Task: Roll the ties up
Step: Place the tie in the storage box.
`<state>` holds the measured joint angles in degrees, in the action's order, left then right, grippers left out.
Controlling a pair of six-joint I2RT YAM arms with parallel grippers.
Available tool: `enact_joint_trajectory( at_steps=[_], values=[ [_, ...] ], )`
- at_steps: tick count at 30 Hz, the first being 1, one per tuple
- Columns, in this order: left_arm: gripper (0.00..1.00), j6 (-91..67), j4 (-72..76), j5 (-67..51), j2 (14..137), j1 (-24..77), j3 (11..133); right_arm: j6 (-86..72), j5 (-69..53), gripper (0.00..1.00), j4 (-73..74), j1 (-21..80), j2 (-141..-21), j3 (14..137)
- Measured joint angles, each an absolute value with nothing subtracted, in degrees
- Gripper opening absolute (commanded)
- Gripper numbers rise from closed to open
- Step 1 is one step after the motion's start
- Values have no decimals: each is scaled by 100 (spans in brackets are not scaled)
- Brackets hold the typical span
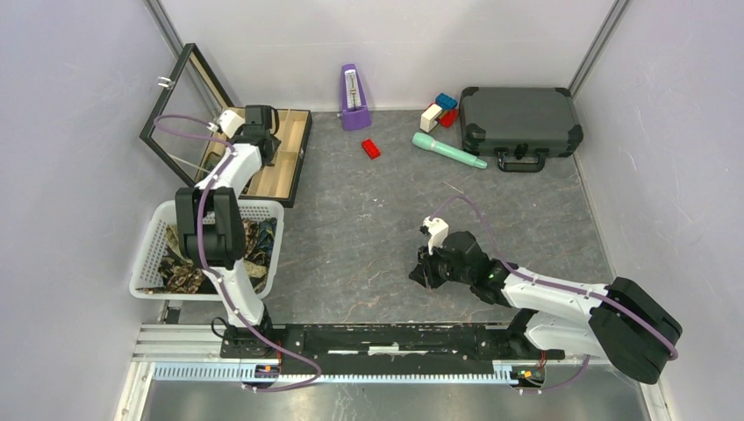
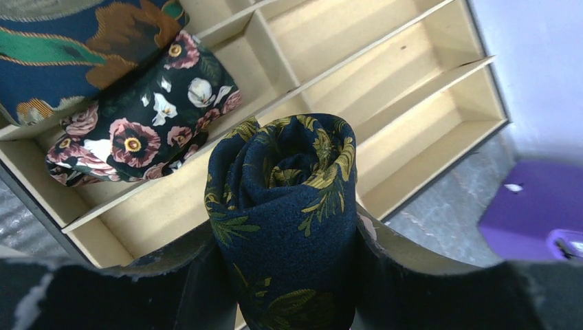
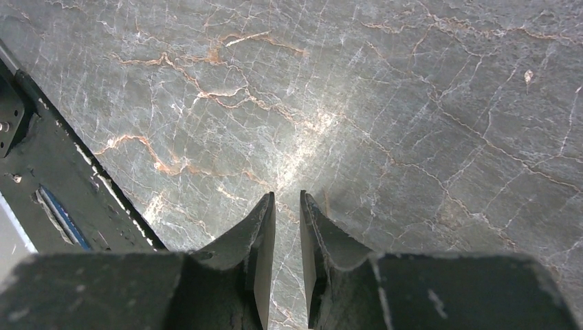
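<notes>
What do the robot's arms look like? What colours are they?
The left arm and right arm are white tubes joined by chunky black blocks. A thin purple cable loops along each. Each ends in two dark, pointed fingers, with a small white box near the wrist.
</notes>
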<state>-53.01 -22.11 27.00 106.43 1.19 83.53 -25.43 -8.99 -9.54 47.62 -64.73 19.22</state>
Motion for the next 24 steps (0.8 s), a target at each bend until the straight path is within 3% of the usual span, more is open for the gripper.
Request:
enact_joint_trajectory(
  at_steps=[24],
  values=[
    [2,-6309,-2390,2622,11459,-104,8180,-2543,-908,25,-980,4762,-6471,1835]
  ],
)
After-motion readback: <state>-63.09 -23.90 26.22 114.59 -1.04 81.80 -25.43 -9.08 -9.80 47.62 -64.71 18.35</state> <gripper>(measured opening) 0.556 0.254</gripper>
